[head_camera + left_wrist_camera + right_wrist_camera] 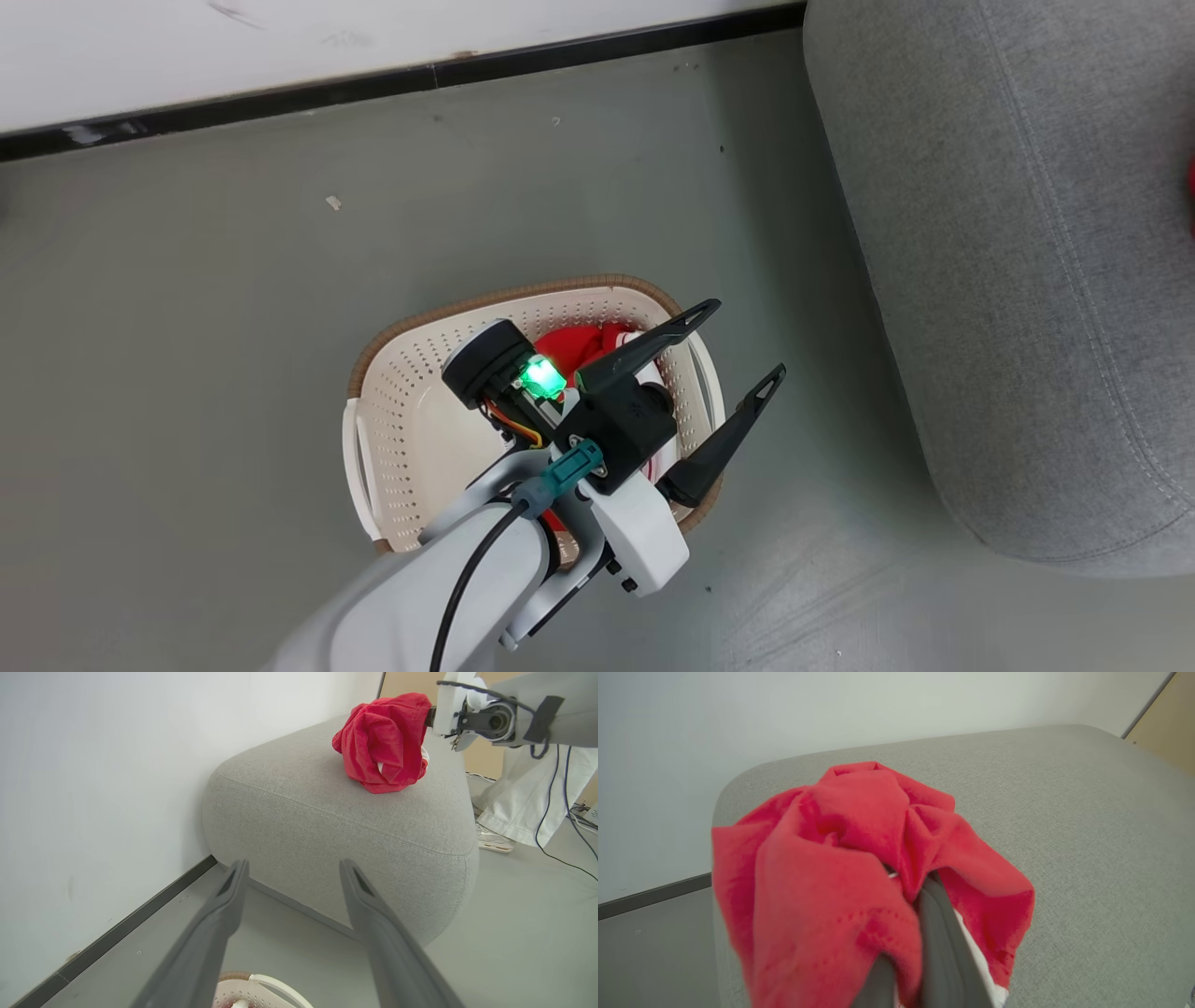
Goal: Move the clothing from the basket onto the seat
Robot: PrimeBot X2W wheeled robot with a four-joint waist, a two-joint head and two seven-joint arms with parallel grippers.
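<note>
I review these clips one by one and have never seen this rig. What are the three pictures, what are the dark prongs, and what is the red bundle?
It is a wheeled robot with two arms; the dark prongs are each arm's gripper. The head view looks down at the floor: the left gripper, open, hangs over a perforated laundry basket with red clothing left inside. The left wrist view looks along those fingers toward the grey sofa seat. The right wrist view shows the right gripper shut on a red garment over that seat. A person's leg stands behind it.
</note>
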